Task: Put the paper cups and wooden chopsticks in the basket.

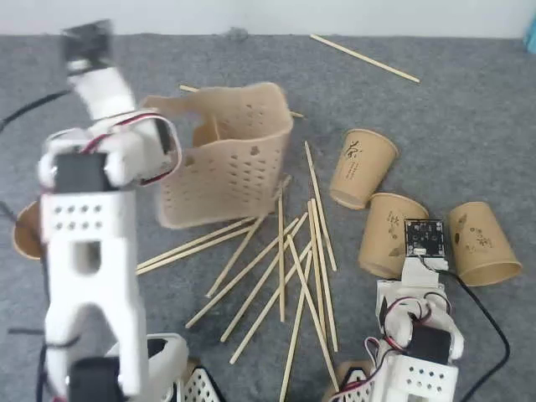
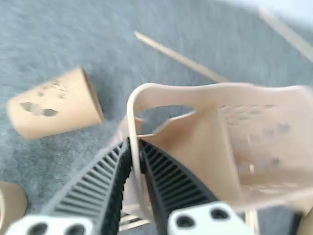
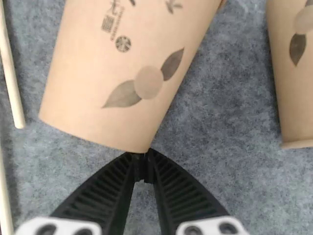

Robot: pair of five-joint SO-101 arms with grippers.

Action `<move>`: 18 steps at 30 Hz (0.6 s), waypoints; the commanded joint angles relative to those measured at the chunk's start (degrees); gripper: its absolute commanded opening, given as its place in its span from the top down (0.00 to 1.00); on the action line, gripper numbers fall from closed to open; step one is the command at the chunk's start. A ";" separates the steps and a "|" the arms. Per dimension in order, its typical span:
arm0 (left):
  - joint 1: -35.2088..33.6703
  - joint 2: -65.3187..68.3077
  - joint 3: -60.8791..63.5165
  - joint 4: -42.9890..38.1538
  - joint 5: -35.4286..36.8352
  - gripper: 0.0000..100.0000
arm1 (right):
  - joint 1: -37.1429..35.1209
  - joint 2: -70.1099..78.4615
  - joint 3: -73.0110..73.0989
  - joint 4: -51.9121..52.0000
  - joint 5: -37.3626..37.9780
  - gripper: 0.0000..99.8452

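High view: the tilted basket (image 1: 226, 159) stands with chopsticks (image 1: 285, 268) and paper cups (image 1: 362, 167) strewn outside it; most work appears left. Left wrist view: left gripper (image 2: 134, 149) pinches the basket's rim. Right wrist view: right gripper (image 3: 145, 169), closed and empty, sits against a paper cup (image 3: 127, 68).

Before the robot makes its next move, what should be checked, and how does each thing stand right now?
1. Left gripper clamped on rim of beige perforated plastic basket: ok.
2. Basket standing level on the grey carpet: not ok, tilted.
3. Right gripper open for the brown paper cup before it: not ok, shut, empty.
4. Wooden chopsticks in basket: not ok, scattered on carpet.
5. Basket's contents: none, empty.
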 commanded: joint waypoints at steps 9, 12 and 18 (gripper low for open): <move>-11.87 -16.09 -1.71 -5.80 10.29 0.99 | 0.75 -0.84 1.05 -0.75 0.70 0.99; -19.08 -16.00 -1.71 -9.85 17.05 0.99 | 0.75 -0.84 1.05 -0.75 0.70 0.99; -28.48 -16.00 -1.63 -12.57 19.69 0.99 | 0.75 -0.84 1.05 -0.75 0.70 0.99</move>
